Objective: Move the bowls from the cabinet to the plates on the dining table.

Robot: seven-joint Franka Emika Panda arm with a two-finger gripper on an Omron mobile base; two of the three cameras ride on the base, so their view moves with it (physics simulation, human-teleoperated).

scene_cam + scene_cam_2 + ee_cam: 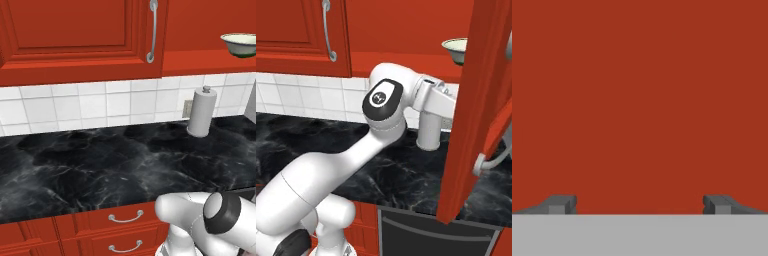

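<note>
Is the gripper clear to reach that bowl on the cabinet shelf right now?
Probably yes. The cabinet door is swung open, the bowl sits exposed near the shelf's front edge, and the gripper is open and empty, facing plain red surface close up. How near it is, I cannot tell.

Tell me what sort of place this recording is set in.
A rendered kitchen, by the look of it: red wall cabinet above a white tiled backsplash, a black marble counter with drawers below, a paper towel roll, and a bowl on the open cabinet shelf.
</note>
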